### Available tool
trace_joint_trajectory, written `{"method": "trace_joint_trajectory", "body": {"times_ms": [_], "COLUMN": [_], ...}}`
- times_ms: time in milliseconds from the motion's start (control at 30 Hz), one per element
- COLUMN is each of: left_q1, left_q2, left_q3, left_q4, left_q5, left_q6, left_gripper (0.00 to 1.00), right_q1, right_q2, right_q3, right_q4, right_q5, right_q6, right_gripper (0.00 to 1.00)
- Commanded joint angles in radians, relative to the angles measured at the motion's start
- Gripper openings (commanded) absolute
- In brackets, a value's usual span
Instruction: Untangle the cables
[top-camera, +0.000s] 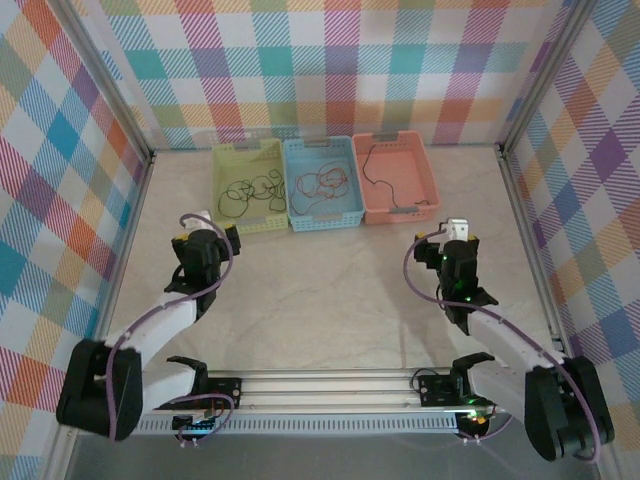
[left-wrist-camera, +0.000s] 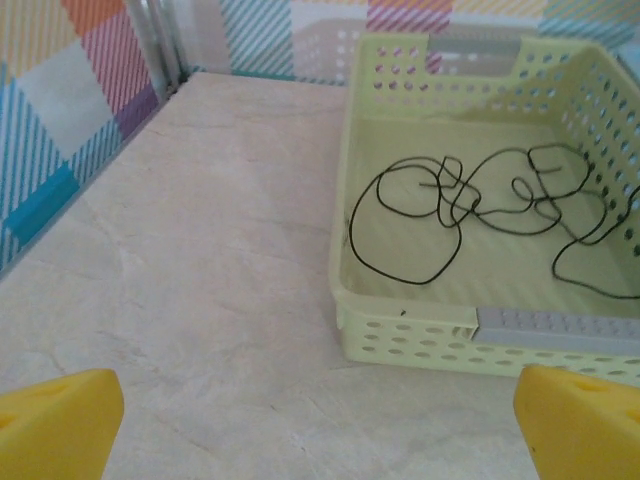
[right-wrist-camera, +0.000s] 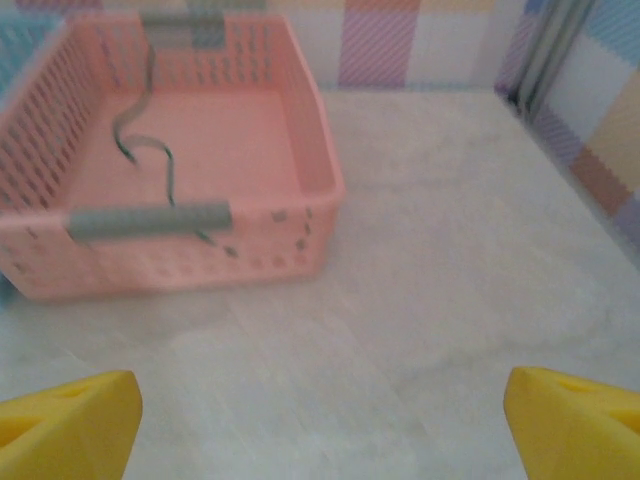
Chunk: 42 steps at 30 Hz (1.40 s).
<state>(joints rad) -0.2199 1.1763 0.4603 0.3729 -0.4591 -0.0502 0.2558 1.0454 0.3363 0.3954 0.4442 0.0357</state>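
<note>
1. Layout. Three baskets stand in a row at the far edge of the table (top-camera: 330, 300), side by side: yellow basket (top-camera: 247, 148) on the left, blue basket (top-camera: 318, 143) in the middle, pink basket (top-camera: 395, 137) on the right.

2. Cables.
- Yellow basket (left-wrist-camera: 400, 340): one black cable (left-wrist-camera: 470, 200) lies on the floor in several overlapping loops.
- Blue basket: one red cable (top-camera: 322, 183) lies in loose loops.
- Pink basket (right-wrist-camera: 290, 100): a dark cable (right-wrist-camera: 165, 165) runs in a wavy line from the far wall to the near wall and shows through its holes.

3. Markings. Each outer basket carries a grey strip (left-wrist-camera: 555, 328) on its near rim; the pink one's strip (right-wrist-camera: 150, 220) is blurred. The yellow one's strip shows a fine row of marks too small to read.

4. Grippers.
- Left gripper (top-camera: 200, 222): near the yellow basket, pointing at it. Its yellow fingertips (left-wrist-camera: 60, 420) stand wide apart with nothing between them.
- Right gripper (top-camera: 455, 232): near the pink basket, on its right. Its fingertips (right-wrist-camera: 70, 415) stand wide apart over bare table, holding nothing.
</note>
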Motion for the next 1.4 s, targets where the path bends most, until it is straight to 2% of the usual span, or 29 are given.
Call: {"method": "trace_joint_trajectory", "body": {"times_ms": [0, 67, 167, 300, 367, 500, 567, 600, 667, 700, 767, 833, 867, 1367], "left_q1": [0.034, 0.041, 0.085, 0.106, 0.105, 0.09, 0.088, 0.088, 0.107, 0.114, 0.161, 0.158, 0.158, 0.156], "left_q2": [0.116, 0.192, 0.272, 0.263, 0.262, 0.263, 0.294, 0.316, 0.366, 0.39, 0.39, 0.39, 0.388, 0.388], "left_q3": [-0.025, -0.017, -0.018, -0.045, -0.065, -0.1, -0.099, -0.095, -0.072, -0.052, -0.032, -0.033, -0.032, -0.034], "left_q4": [0.205, 0.261, 0.315, 0.35, 0.376, 0.439, 0.464, 0.478, 0.474, 0.471, 0.42, 0.421, 0.416, 0.42], "left_q5": [0.072, 0.08, 0.147, 0.221, 0.261, 0.288, 0.31, 0.314, 0.331, 0.333, 0.398, 0.396, 0.395, 0.393], "left_q6": [0.07, 0.098, 0.073, 0.074, 0.091, 0.12, 0.135, 0.136, 0.118, 0.112, 0.082, 0.083, 0.083, 0.084], "left_gripper": [1.0, 1.0, 1.0, 1.0, 1.0, 1.0, 1.0, 1.0, 1.0, 1.0, 1.0, 1.0, 1.0, 1.0], "right_q1": [-0.051, -0.078, -0.108, -0.171, -0.174, -0.173, -0.175, -0.174, -0.177, -0.179, -0.22, -0.225, -0.224, -0.224], "right_q2": [0.101, 0.164, 0.26, 0.396, 0.393, 0.423, 0.493, 0.52, 0.479, 0.507, 0.488, 0.488, 0.491, 0.488], "right_q3": [0.003, -0.006, -0.024, -0.023, -0.011, -0.079, -0.093, -0.072, 0.018, 0.034, 0.062, 0.059, 0.057, 0.059], "right_q4": [0.153, 0.224, 0.41, 0.551, 0.508, 0.675, 0.767, 0.77, 0.53, 0.551, 0.464, 0.461, 0.474, 0.466], "right_q5": [-0.009, -0.02, -0.044, -0.111, -0.169, -0.247, -0.256, -0.247, -0.255, -0.254, -0.3, -0.311, -0.309, -0.337], "right_q6": [-0.017, -0.005, -0.021, 0.019, 0.007, -0.035, -0.04, -0.047, -0.03, -0.036, 0.004, 0.004, 0.003, -0.007], "right_gripper": [0.93, 0.93, 0.93, 0.91, 0.88, 0.86, 0.86, 0.87, 0.88, 0.89, 0.91, 0.92, 0.99, 1.0]}}
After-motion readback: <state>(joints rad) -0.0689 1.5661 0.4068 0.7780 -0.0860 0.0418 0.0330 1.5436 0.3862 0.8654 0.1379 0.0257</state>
